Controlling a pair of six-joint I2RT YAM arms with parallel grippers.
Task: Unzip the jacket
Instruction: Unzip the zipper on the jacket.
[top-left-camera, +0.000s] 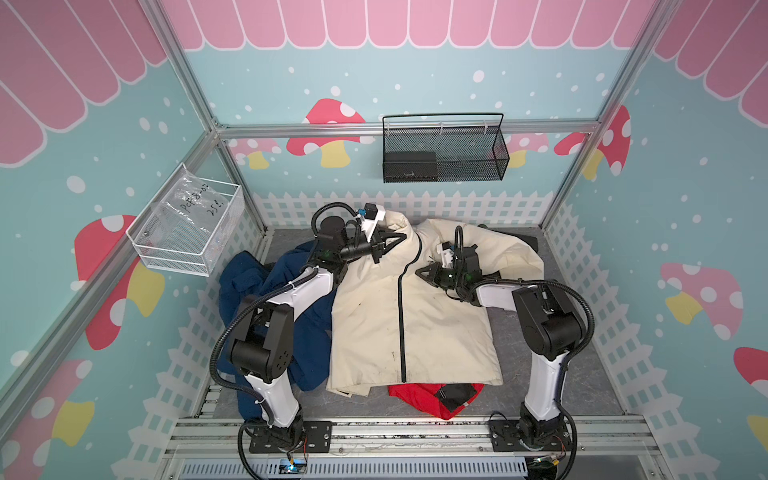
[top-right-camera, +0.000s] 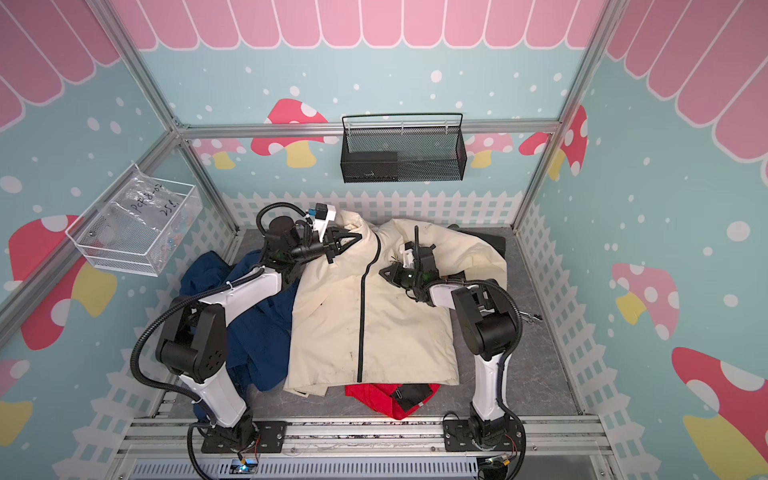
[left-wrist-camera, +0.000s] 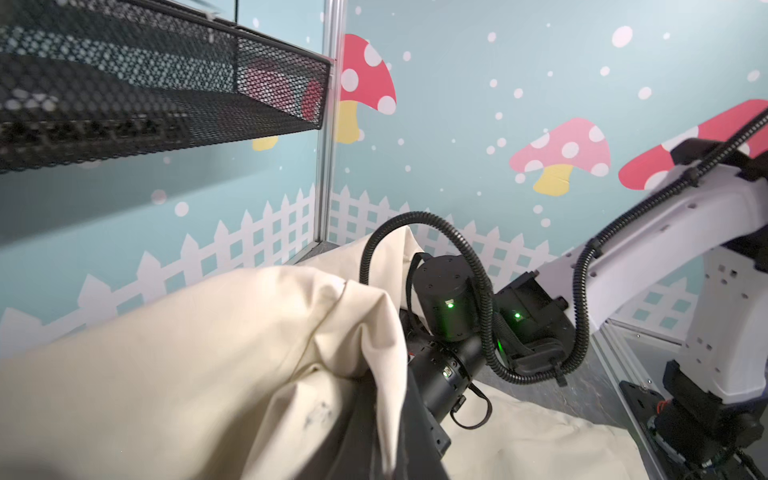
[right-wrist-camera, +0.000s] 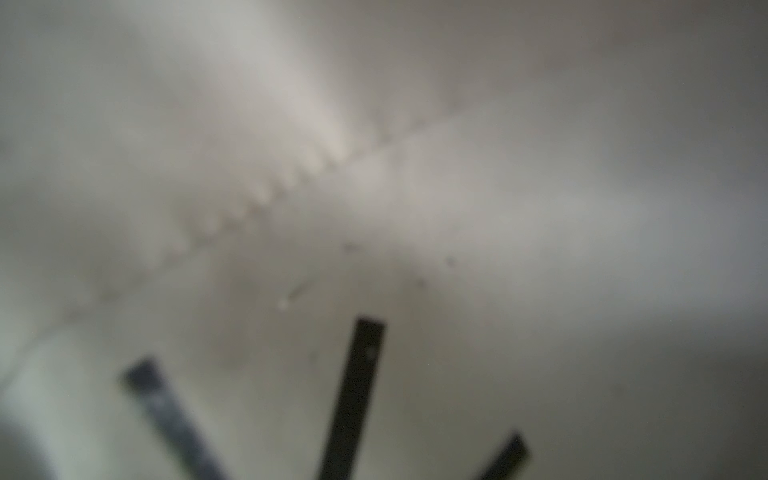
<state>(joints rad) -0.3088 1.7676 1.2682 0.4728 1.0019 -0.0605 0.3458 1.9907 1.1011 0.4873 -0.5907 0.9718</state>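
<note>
A cream jacket (top-left-camera: 440, 332) (top-right-camera: 399, 332) lies flat on the table, front up. Its black zipper (top-left-camera: 401, 324) (top-right-camera: 360, 324) runs closed from collar to hem. My left gripper (top-left-camera: 400, 237) (top-right-camera: 357, 237) is at the collar, shut on a fold of cream collar fabric, which the left wrist view shows running down between the jaws (left-wrist-camera: 390, 469). My right gripper (top-left-camera: 417, 272) (top-right-camera: 381, 272) is shut, its tip down on the chest just right of the zipper. The right wrist view is blurred cream cloth around three dark bars (right-wrist-camera: 369, 332). I cannot tell whether cloth or a zipper pull is pinched.
A navy garment (top-left-camera: 266, 291) is bunched under my left arm. A red garment (top-left-camera: 432, 399) pokes out below the jacket hem. A black mesh basket (top-left-camera: 444, 149) hangs on the back wall and a white wire basket (top-left-camera: 187, 232) on the left wall.
</note>
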